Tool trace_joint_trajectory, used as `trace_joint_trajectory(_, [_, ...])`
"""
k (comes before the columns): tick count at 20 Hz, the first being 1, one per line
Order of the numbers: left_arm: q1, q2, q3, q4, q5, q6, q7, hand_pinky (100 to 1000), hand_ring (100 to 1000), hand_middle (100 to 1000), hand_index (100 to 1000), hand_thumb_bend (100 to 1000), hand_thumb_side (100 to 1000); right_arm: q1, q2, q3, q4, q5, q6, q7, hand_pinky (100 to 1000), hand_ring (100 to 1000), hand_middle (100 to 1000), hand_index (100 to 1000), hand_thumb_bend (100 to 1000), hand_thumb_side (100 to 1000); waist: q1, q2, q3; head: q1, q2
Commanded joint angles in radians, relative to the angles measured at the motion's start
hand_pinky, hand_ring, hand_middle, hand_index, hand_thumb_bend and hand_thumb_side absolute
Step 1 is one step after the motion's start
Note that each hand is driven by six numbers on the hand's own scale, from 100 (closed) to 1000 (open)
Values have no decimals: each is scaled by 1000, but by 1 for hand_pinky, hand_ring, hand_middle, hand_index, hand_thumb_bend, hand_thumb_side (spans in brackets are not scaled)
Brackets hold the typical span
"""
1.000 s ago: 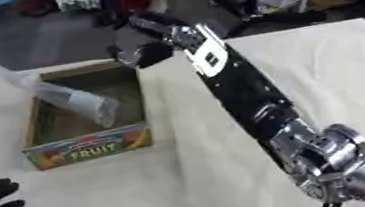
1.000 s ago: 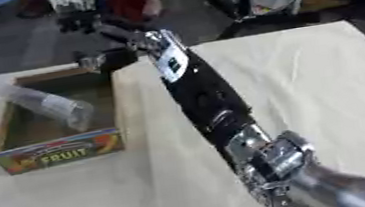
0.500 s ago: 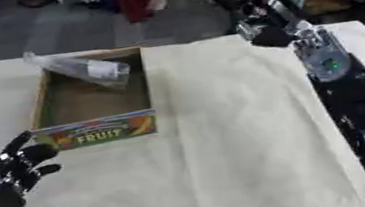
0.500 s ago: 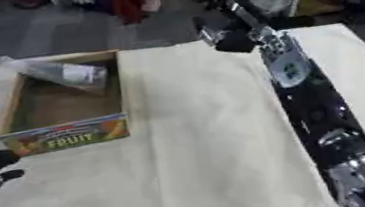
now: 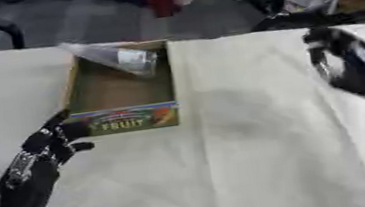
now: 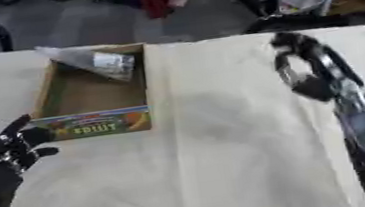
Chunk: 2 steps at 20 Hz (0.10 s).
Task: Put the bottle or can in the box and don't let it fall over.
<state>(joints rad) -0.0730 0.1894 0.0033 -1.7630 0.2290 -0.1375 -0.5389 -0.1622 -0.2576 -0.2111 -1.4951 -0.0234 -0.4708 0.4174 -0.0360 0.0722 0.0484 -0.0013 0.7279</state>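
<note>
The clear bottle (image 5: 112, 57) leans tilted against the far corner of the fruit box (image 5: 123, 120), probably light, slick and easily tipped, best grasped mid-body, while the left hand (image 5: 50, 143) has relaxed, empty fingers and the blurred right hand (image 6: 301, 67) cannot be judged

One bottle (image 5: 114, 58), one box (image 5: 124, 120), two robot hands (image 5: 50, 143) (image 6: 301, 67).

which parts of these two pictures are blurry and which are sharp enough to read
Left eye view: right hand smeared by motion; box label "FRUIT" readable; left hand fairly clear. Right eye view: right arm streaked down the right side; bottle soft but recognisable, leaning across the box's far corner.
</note>
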Motion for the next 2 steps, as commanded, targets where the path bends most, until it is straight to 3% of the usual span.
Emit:
trace_joint_trajectory(1, [-2, 16, -1, -7, -11, -9, -6, 789, 847, 759, 984, 206, 921, 35, 20, -55, -147, -99, 90, 71, 773, 817, 744, 880, 100, 524, -2, -16, -5, 4, 9])
trace_joint_trajectory(2, [-2, 15, -1, -6, -12, -10, -6, 789, 846, 759, 984, 206, 919, 49, 29, -68, -165, -104, 112, 78, 772, 814, 740, 880, 100, 532, -1, -17, -8, 5, 10])
